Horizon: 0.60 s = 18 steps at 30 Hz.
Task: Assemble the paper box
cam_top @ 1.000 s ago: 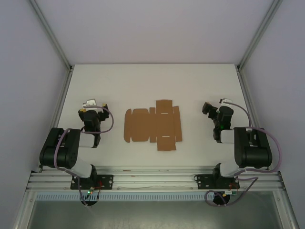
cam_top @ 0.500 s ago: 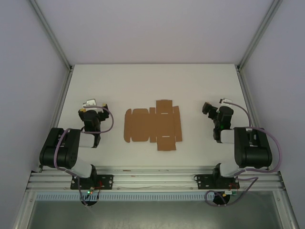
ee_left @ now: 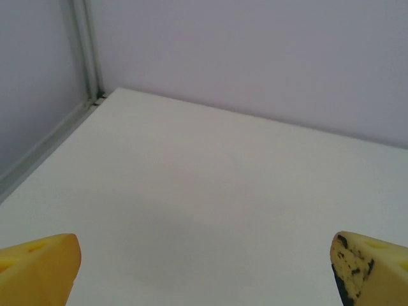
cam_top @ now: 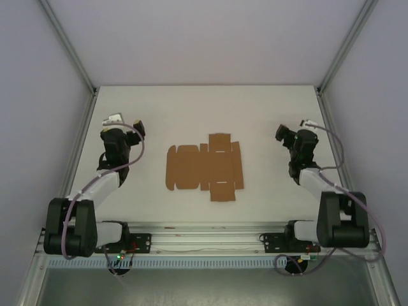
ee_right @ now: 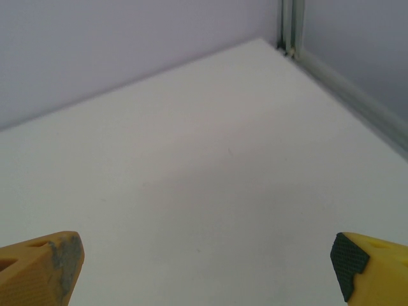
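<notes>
The paper box [cam_top: 204,167] lies flat as a brown die-cut sheet with flaps in the middle of the white table [cam_top: 204,108]. My left gripper [cam_top: 121,129] hovers well to the sheet's left, and my right gripper [cam_top: 294,132] is about as far off on the sheet's right. Both stand open with nothing between them. In the left wrist view the yellow fingertips [ee_left: 41,268] sit wide apart over bare table, the left gripper [ee_left: 204,271] facing the far left corner. The right gripper [ee_right: 207,268] likewise faces the far right corner, its fingertips [ee_right: 370,264] spread wide.
Pale walls with aluminium posts [cam_top: 70,57] enclose the table on the left, back and right. A metal rail [cam_top: 204,239] carrying both arm bases runs along the near edge. Bare table surrounds the sheet on all sides.
Both arms have unfolded and reached forward. The left gripper has moved further from the bases and slightly left, the right gripper further away and slightly right. The sheet has not moved.
</notes>
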Available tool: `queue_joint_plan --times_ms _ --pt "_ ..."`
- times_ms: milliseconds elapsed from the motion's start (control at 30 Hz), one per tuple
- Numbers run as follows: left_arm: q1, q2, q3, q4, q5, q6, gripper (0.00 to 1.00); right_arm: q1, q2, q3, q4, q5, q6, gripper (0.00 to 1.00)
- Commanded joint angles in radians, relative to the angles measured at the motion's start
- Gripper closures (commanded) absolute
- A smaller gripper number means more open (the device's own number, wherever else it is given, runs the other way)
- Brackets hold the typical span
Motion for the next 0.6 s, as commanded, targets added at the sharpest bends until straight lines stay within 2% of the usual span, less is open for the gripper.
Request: queue_joint_plan --times_ms 0,67,167,300,433,567 --pt "-0.011 -0.023 0.062 -0.319 0.126 -0.147 0.0 0.057 -0.096 0.081 -0.314 0.075 0.064 0.0" --pt "-0.034 -0.038 0.051 -0.341 0.199 -0.196 0.0 0.102 -0.111 0.122 -0.442 0.053 0.129 0.02" --pt "-0.107 -0.045 0.033 -0.36 0.227 -0.24 0.0 0.196 -0.153 0.156 -0.555 -0.106 0.212 0.14" --pt "-0.174 0.0 0.042 -0.417 0.244 -0.3 0.0 0.337 -0.109 0.14 -0.475 -0.316 0.335 0.28" --pt "-0.184 0.062 0.032 -0.406 0.295 -0.328 0.0 0.429 0.037 0.177 -0.463 -0.349 0.376 0.41" --pt "-0.186 0.126 0.038 -0.398 0.369 -0.342 0.0 0.471 0.195 0.238 -0.478 -0.358 0.369 0.48"
